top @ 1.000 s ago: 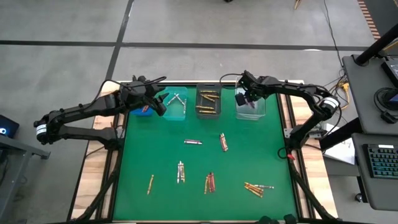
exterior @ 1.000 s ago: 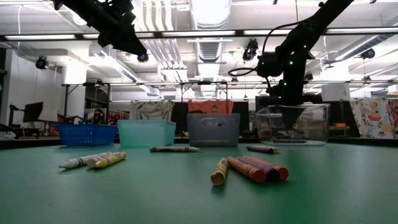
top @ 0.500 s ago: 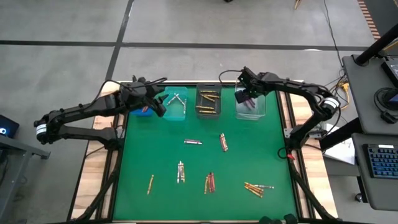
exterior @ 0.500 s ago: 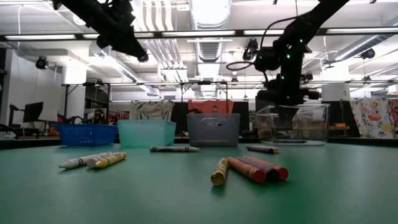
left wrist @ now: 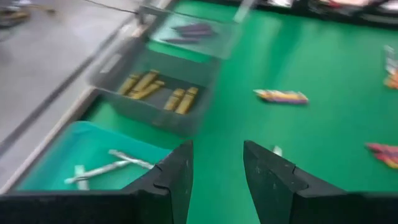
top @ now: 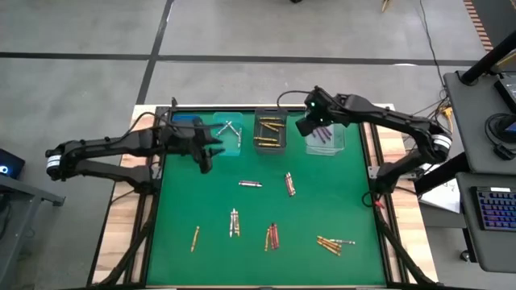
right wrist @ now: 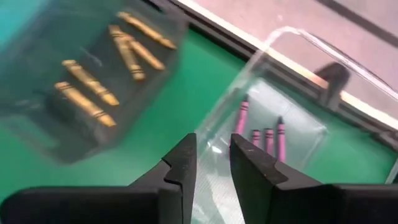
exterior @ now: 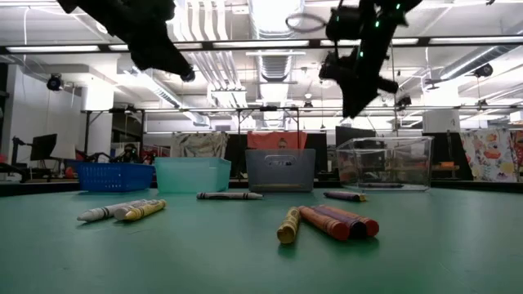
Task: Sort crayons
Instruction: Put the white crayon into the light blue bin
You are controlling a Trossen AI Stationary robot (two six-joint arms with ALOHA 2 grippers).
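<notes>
Crayons lie scattered on the green mat: a silver one, a mixed pair, a pale pair, a gold one, red ones and a gold bunch. Gold crayons lie in the grey bin, purple ones in the clear bin, and silver ones in the teal bin. My left gripper hovers open near the teal bin's front. My right gripper hangs high over the clear bin's left rim, open with a narrow gap, and holds nothing.
A blue bin stands at the far left of the bin row along the table's far edge. Bare mat lies between the bins and the loose crayons. In the low view, crayons lie close to the near edge.
My right gripper has risen out of the clear bin and shifted a little toward the table's left. My left gripper has swung away from the teal bin toward the near edge and tipped downward.
</notes>
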